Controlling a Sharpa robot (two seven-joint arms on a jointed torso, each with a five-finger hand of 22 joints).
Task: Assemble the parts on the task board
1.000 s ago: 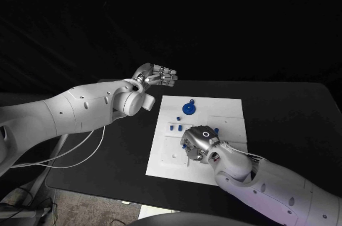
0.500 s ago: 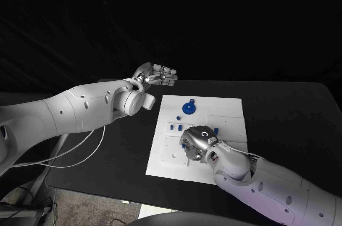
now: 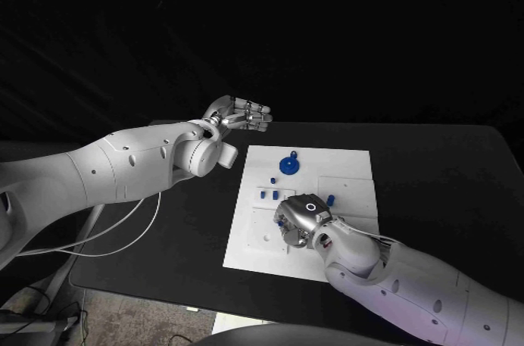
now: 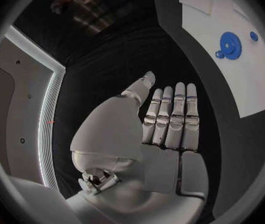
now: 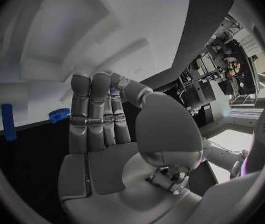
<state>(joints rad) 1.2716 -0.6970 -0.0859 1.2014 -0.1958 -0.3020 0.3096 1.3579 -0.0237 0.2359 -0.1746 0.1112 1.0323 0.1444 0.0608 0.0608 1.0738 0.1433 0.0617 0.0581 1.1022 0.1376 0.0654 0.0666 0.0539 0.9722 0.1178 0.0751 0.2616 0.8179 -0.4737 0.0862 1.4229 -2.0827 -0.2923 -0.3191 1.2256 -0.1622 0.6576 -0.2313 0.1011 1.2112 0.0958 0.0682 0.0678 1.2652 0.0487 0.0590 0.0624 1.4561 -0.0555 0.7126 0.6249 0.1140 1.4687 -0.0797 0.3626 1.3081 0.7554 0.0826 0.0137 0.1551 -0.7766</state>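
Right hand (image 3: 300, 219) is hovering low over task board (image 3: 350, 164) mid-table, fingers curled in toward the thumb, poss. pinching a blue part, can't tell. Left hand (image 3: 240, 113) is waiting off-board, fingers together, holding nothing. Looks like seating step; next needs careful lining-up w/ a slot.

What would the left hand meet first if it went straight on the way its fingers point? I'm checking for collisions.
Probably nothing: the left hand hangs beyond the task board's far left corner, fingers pointing over bare black table. Depth is unclear.
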